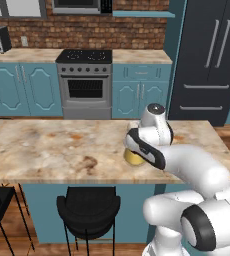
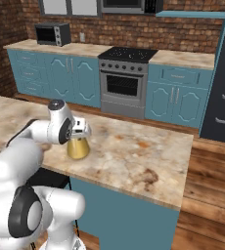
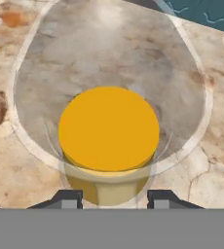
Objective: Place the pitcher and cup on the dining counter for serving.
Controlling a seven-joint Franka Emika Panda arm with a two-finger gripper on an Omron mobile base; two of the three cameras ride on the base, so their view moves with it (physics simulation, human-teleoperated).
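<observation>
On the marbled table [image 2: 134, 156], the pitcher [image 2: 78, 146] stands upright near the edge by the stools, its wide base on the stone and orange liquid inside. The tool [image 2: 79, 131] sits right at the pitcher's neck, its 2 fingers [image 3: 67, 198] flanking the glass on either side, gripping the pitcher.

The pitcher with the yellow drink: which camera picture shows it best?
The hand view: it looks straight down into the pitcher, showing the glass outline and the round yellow liquid. In the right base view the pitcher shows its wide base under the gripper. In the left base view the arm hides most of it.
</observation>
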